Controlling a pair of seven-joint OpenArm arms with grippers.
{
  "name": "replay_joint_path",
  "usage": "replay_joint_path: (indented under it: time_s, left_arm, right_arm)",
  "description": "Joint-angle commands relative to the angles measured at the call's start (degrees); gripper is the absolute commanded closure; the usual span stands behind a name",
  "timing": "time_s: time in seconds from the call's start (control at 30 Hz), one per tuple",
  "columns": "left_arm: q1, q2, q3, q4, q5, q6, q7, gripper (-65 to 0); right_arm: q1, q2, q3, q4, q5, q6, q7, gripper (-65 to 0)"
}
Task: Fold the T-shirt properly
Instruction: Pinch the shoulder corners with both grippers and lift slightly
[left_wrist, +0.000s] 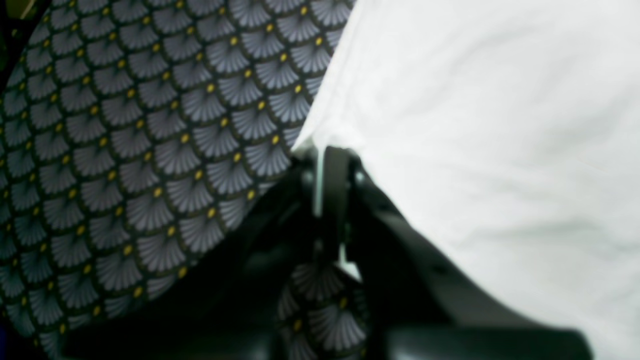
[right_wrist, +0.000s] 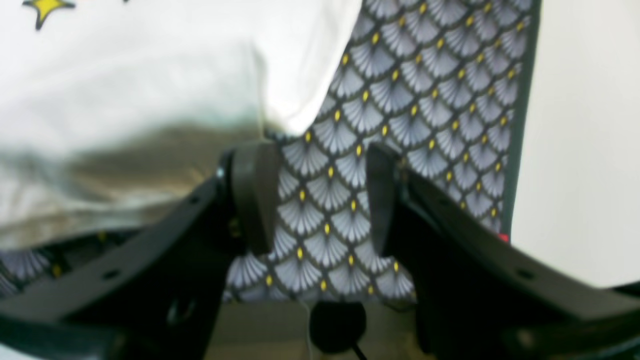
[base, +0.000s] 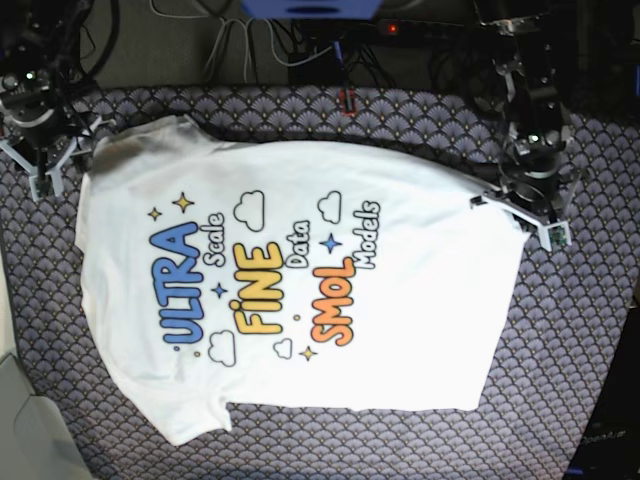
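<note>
On the patterned surface (base: 560, 330) the soft, limp T-shirt (base: 290, 290) lies print-up, best pinched at hem corners, left gripper (left_wrist: 320, 150) clamped on its edge, right gripper (right_wrist: 320, 200) spread empty beside it.

A dark cloth (base: 560, 330) with grey fan scales and yellow dots covers the table, cables (base: 300, 45) behind
</note>
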Motion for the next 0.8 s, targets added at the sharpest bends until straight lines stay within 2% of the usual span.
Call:
replay_joint_path:
  time_s: [0.0,0.27,0.77]
  left_arm:
    - [-0.7,-0.3,-0.1,1.2,0.2,0.0,-1.4,-0.5]
    - [-0.7,-0.3,-0.1,1.2,0.2,0.0,-1.4,-0.5]
    - [-0.7,-0.3,-0.1,1.2,0.2,0.0,-1.4,-0.5]
  right_arm:
    - [-0.5,-0.1,0.3,1.1,0.6,0.0,0.7,-30.1]
    - [-1.7,0.0,-3.4,1.1,0.7,0.0,0.7,-30.2]
    - [0.9,1.0,-3.5,0.6,0.7,0.0,0.7,-30.2]
